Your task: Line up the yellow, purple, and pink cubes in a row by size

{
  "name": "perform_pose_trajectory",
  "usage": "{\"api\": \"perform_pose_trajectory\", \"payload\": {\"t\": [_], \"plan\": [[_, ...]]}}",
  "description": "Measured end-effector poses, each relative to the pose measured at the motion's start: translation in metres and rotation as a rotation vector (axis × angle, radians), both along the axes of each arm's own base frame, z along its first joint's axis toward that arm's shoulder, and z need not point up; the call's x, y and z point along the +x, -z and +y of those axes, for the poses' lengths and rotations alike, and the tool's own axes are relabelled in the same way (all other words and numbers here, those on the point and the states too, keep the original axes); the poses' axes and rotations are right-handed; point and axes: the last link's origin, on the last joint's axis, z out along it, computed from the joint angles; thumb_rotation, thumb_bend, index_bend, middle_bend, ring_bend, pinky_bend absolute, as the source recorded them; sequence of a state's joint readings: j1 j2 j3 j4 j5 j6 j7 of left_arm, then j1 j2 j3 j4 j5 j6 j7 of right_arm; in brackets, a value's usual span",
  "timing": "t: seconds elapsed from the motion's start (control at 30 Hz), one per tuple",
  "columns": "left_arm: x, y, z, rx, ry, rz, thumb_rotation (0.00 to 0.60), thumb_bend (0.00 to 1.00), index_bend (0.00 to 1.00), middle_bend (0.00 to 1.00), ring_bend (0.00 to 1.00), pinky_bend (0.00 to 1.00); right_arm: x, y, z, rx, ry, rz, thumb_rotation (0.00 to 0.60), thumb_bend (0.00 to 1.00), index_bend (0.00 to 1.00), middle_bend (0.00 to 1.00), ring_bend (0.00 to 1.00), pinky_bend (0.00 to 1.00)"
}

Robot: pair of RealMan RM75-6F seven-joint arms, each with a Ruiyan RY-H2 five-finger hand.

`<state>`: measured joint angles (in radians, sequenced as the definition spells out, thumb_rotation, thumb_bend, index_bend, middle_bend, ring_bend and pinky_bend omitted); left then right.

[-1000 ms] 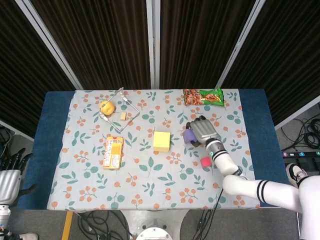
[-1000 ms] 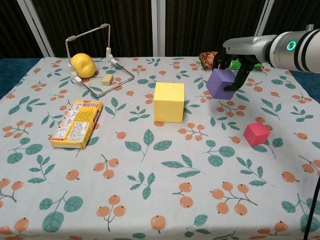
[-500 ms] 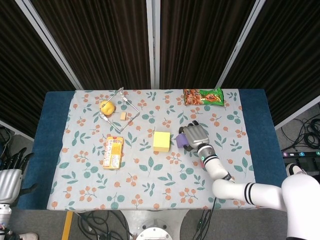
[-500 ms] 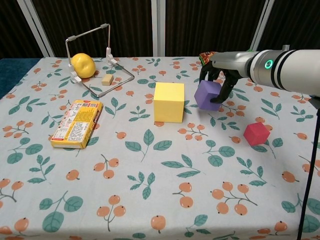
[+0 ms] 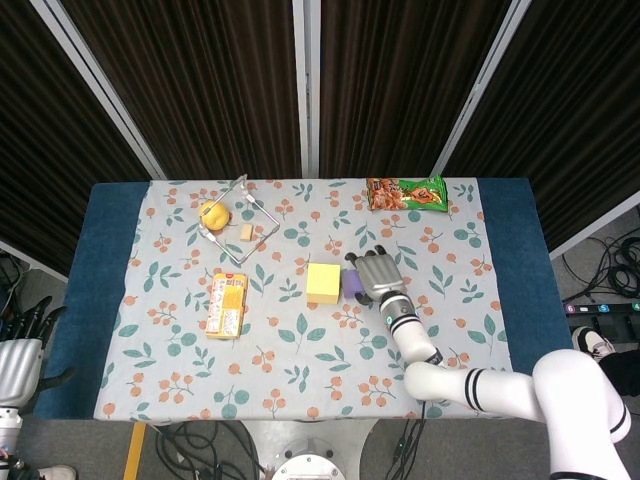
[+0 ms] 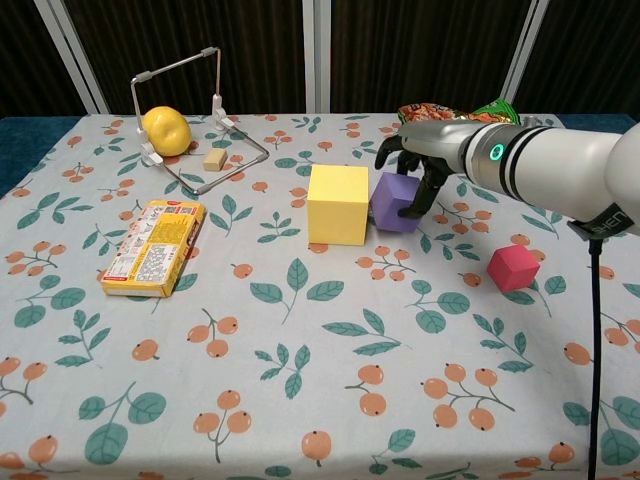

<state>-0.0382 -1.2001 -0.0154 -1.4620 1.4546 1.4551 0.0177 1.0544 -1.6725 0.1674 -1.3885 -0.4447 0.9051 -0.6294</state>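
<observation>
The large yellow cube [image 6: 338,204] stands mid-table, also seen as the yellow cube [image 5: 323,283] from the head. The purple cube [image 6: 393,203] sits low at the table right beside its right face, almost touching. My right hand [image 6: 420,160] reaches over it from the right and grips it, fingers down its top and right side. From the head view the right hand [image 5: 376,276] hides part of the purple cube [image 5: 351,285]. The small pink cube [image 6: 513,267] lies alone nearer the front right. My left hand [image 5: 16,358] hangs off the table's left end, holding nothing.
A yellow fruit rests against a wire stand [image 6: 205,110] at the back left, with a small beige block [image 6: 213,159] beside it. An orange snack box [image 6: 152,247] lies flat at the left. A snack bag [image 5: 405,193] lies at the back right.
My right hand carried the purple cube leftward and down, from above the table's right half to the spot beside the yellow cube. The pink cube and left hand stayed still.
</observation>
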Motion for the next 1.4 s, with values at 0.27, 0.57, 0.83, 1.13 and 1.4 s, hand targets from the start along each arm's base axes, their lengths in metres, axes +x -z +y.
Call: {"api": "perform_pose_trajectory", "payload": {"t": [0.27, 0.57, 0.83, 1.13, 1.4], "plan": [[-0.003, 0.000, -0.002, 0.004, -0.006, -0.004, 0.600, 0.04, 0.21, 0.16, 0.14, 0.19, 0.005, 0.004, 0.003, -0.002, 0.001, 0.001, 0.600, 0.20, 0.06, 0.32, 0.18, 0.06], [-0.004, -0.001, -0.004, 0.005, -0.005, -0.005, 0.600, 0.04, 0.21, 0.16, 0.14, 0.19, 0.007, 0.008, 0.004, -0.007, -0.008, 0.000, 0.600, 0.07, 0.00, 0.24, 0.14, 0.05], [-0.003, -0.003, -0.005, 0.013, -0.004, -0.005, 0.600, 0.04, 0.21, 0.16, 0.14, 0.19, 0.003, -0.013, 0.006, -0.028, -0.033, -0.017, 0.600, 0.03, 0.00, 0.14, 0.05, 0.01], [0.000, -0.006, -0.007, 0.018, -0.002, 0.000, 0.600, 0.04, 0.21, 0.16, 0.14, 0.19, -0.024, -0.049, 0.000, -0.076, -0.015, -0.047, 0.600, 0.02, 0.01, 0.18, 0.03, 0.01], [0.005, -0.007, -0.004, 0.018, 0.005, 0.007, 0.600, 0.04, 0.21, 0.16, 0.14, 0.19, -0.063, -0.073, 0.030, -0.036, -0.065, -0.046, 0.600, 0.07, 0.17, 0.23, 0.04, 0.01]]}}
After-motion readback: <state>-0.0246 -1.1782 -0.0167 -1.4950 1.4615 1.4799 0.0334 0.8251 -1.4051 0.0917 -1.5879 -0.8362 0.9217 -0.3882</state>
